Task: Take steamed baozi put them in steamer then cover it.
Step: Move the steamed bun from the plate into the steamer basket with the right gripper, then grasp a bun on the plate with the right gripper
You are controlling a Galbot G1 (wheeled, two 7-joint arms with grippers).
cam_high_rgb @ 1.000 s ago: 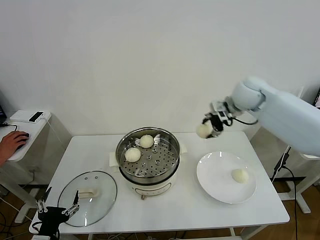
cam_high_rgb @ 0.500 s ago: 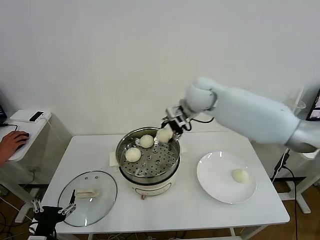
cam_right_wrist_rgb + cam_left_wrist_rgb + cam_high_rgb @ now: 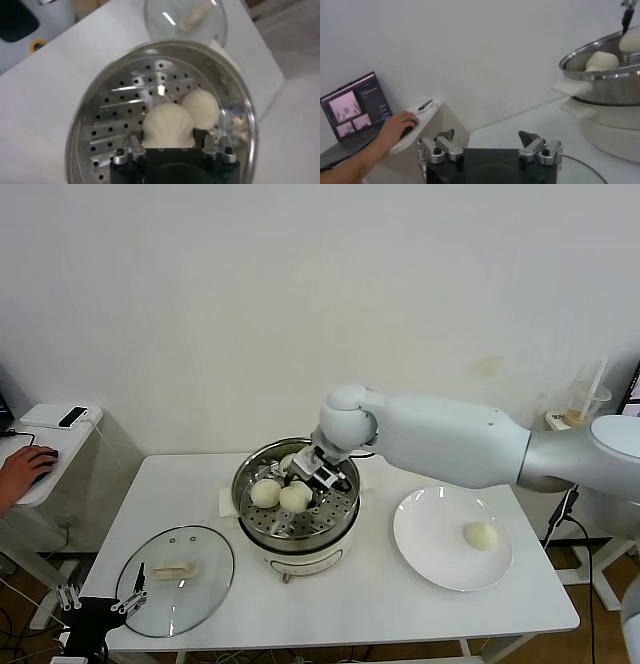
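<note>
The steamer (image 3: 347, 511) stands mid-table, uncovered. My right gripper (image 3: 303, 484) reaches down into it, shut on a steamed baozi (image 3: 295, 498) just above the perforated tray (image 3: 120, 115). In the right wrist view the held baozi (image 3: 167, 120) sits between the fingers of that gripper (image 3: 167, 136), beside a second baozi (image 3: 201, 107). That second one (image 3: 264, 493) lies to the left in the head view; a third (image 3: 287, 462) is partly hidden behind the gripper. A fourth baozi (image 3: 481, 535) lies on the white plate (image 3: 430, 534). The cover (image 3: 195, 564) lies flat at the front left. My left gripper (image 3: 100, 609) is open and empty above the table's front left corner.
A side table at the left holds a phone (image 3: 72, 417) and a person's hand on a mouse (image 3: 25, 469); a laptop (image 3: 355, 107) shows in the left wrist view. A cup with a straw (image 3: 582, 404) stands at the back right.
My right gripper carried the baozi from above the plate's far side leftward over the steamer and down into it. The left gripper has barely moved.
</note>
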